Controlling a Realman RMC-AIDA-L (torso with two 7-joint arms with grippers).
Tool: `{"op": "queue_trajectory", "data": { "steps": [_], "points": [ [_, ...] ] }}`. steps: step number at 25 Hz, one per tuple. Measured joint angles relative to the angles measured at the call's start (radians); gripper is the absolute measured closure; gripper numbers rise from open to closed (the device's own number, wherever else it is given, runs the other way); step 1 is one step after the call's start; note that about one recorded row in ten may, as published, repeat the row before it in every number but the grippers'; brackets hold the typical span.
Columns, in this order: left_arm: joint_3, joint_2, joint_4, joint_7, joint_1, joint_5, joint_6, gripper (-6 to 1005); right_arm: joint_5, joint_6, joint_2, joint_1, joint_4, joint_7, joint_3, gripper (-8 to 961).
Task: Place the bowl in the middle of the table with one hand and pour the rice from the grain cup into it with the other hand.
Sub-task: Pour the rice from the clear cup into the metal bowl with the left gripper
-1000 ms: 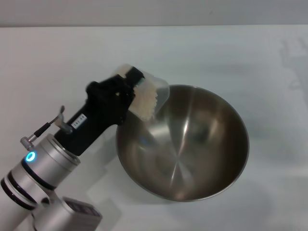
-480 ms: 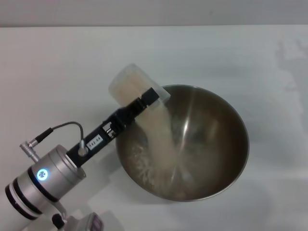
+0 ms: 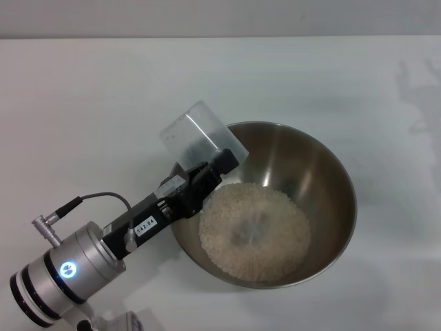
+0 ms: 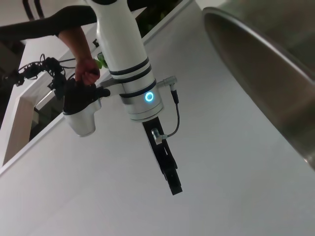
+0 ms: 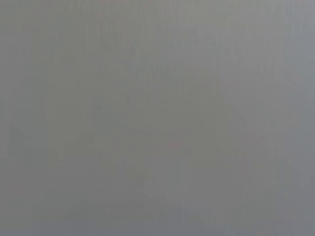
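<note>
Now left gripper (image 3: 213, 165) tips grain cup (image 3: 200, 138); label "142-04"

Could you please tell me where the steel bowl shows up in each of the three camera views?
Head view: the bowl sits right of centre on the table, rice heaped inside, the left gripper holding the grain cup at its rim.
Left wrist view: the bowl's outer wall and rim.
Right wrist view: not visible, blank grey.
Shared landmark: the white table.

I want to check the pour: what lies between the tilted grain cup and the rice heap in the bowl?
In the head view, only the left gripper holding the grain cup, then bare bowl wall above the rice.
</note>
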Motion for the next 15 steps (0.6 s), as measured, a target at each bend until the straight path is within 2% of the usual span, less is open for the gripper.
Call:
{"op": "queue_trajectory", "data": {
  "steps": [12, 15],
  "points": [
    [-0.001, 0.003, -0.002, -0.005, 0.003, 0.001, 0.0, 907, 0.0, 0.006, 0.002, -0.005, 0.003, 0.0, -0.004, 469],
    [-0.029, 0.004, -0.046, -0.154, 0.019, -0.011, 0.01, 903, 0.0, 0.009, 0.002, 0.006, 0.0, 0.009, -0.004, 469]
  ]
}}
